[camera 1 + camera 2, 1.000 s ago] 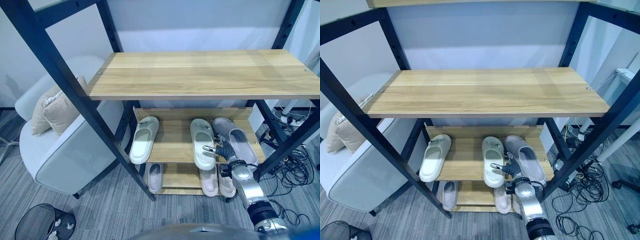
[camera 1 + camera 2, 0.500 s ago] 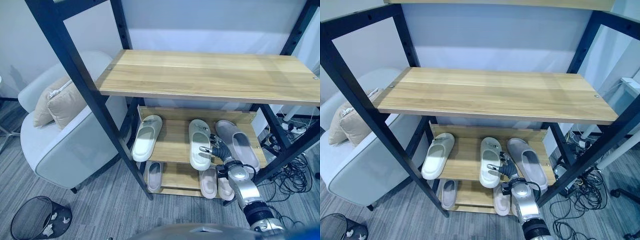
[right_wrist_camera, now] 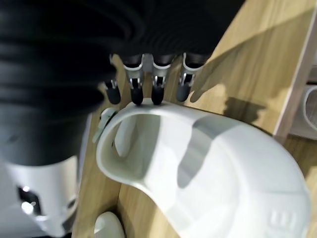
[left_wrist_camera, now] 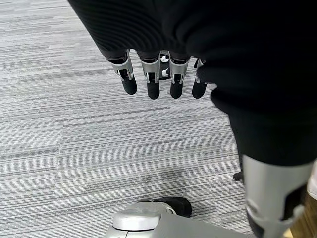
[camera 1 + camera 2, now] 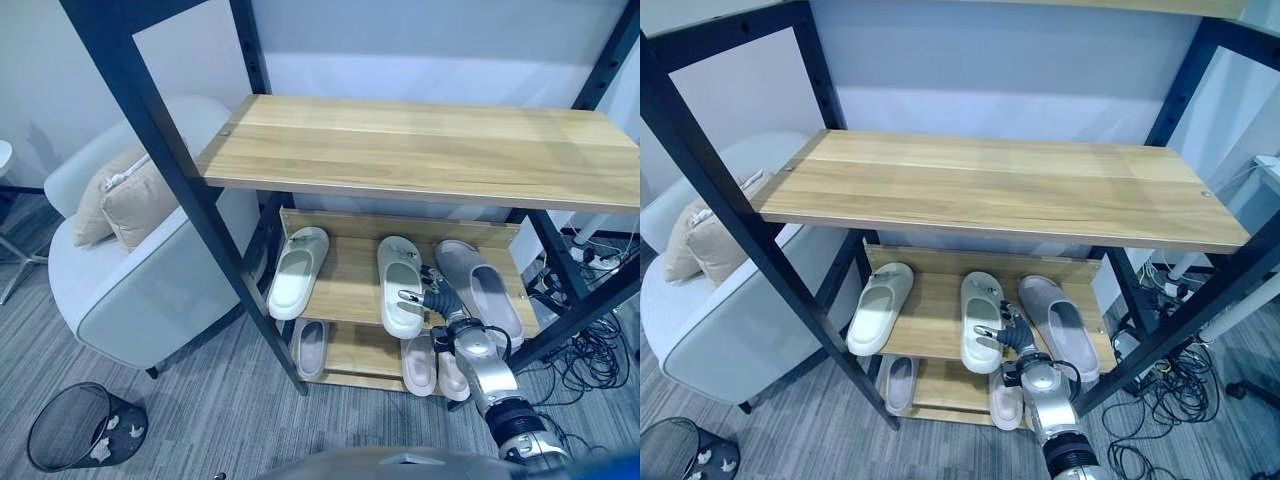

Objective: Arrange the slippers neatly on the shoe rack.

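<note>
1. On the middle wooden shelf of the black-framed shoe rack (image 5: 340, 285), three slippers are seen: a cream foam slipper (image 5: 298, 271) well apart at the left, a white foam slipper (image 5: 399, 285) and a grey foam slipper (image 5: 482, 290) near each other
2. The right hand (image 5: 432, 300) is placed over the white slipper's middle, fingers (image 3: 143, 91) extended, nothing gripped
3. The left hand (image 4: 158, 74) hangs relaxed above the grey carpet (image 4: 74, 124)
4. Pairing and straightening are judged unfinished
</note>
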